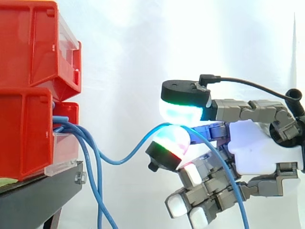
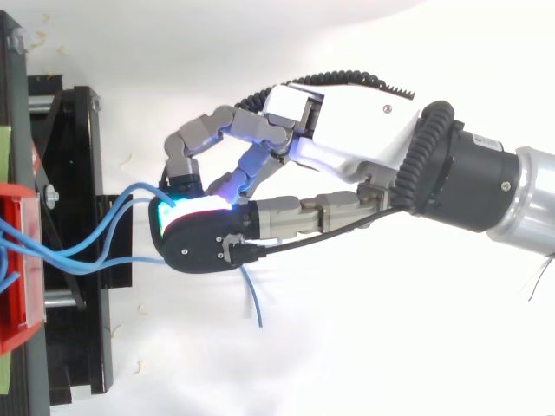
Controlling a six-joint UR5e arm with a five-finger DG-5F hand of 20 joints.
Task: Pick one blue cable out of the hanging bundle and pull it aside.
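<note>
Side view: finds one blue cable (image 1: 128, 155) leaving the front edge of the lower red bin (image 1: 24, 133), sagging, then climbing into the hand (image 1: 264, 148). Sits pinched there between two glowing fingertips (image 1: 183, 110), one pad above and one below. Leaves the other fingers curled loosely underneath, around nothing. Drapes on past the palm and down. Judged to be gripped this way to trap a single strand for a sideways draw. Keeps well apart from the rest of the bundle (image 1: 95, 191), dropping straight from the same bin edge past the front corner of the black stand (image 1: 38, 195). Reads as separation under way, with slack not yet taken up.

Top view: adds the sideways picture, with blue strands fanning out from the bin's front edge across the stand's edge towards the pads. Also shows the free end (image 2: 254, 299) poking out behind the black fingertip cap. Hides the sag and the bundle's vertical drop, both plain from the side. Cannot tell from above which strand enters the pinch.
</note>
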